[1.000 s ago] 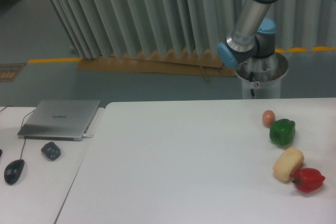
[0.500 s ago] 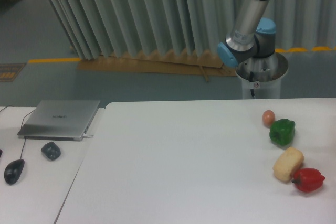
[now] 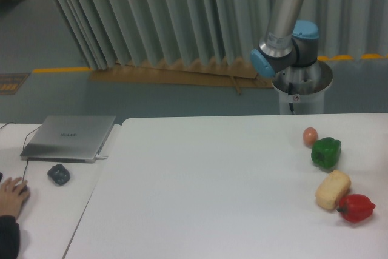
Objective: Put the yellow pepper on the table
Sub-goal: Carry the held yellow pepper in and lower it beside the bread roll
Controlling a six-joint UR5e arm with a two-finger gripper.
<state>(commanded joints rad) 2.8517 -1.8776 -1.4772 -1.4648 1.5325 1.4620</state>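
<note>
The yellow pepper is out of view. The large white table (image 3: 200, 192) fills the lower right of the camera view. Only the arm's base and lower links (image 3: 285, 34) show behind the table's far edge, rising out of the top of the frame. The gripper itself is out of the picture.
On the table's right side lie a small orange-pink egg-like thing (image 3: 310, 136), a green pepper (image 3: 325, 152), a pale cream lump (image 3: 333, 189) and a red pepper (image 3: 356, 207). On the left desk are a silver laptop (image 3: 68, 137), a dark small object (image 3: 59, 174) and a person's hand (image 3: 11, 195).
The arm's upper link has swung more upright and leftward. A person's hand has come in at the lower left and now covers the mouse on the desk.
</note>
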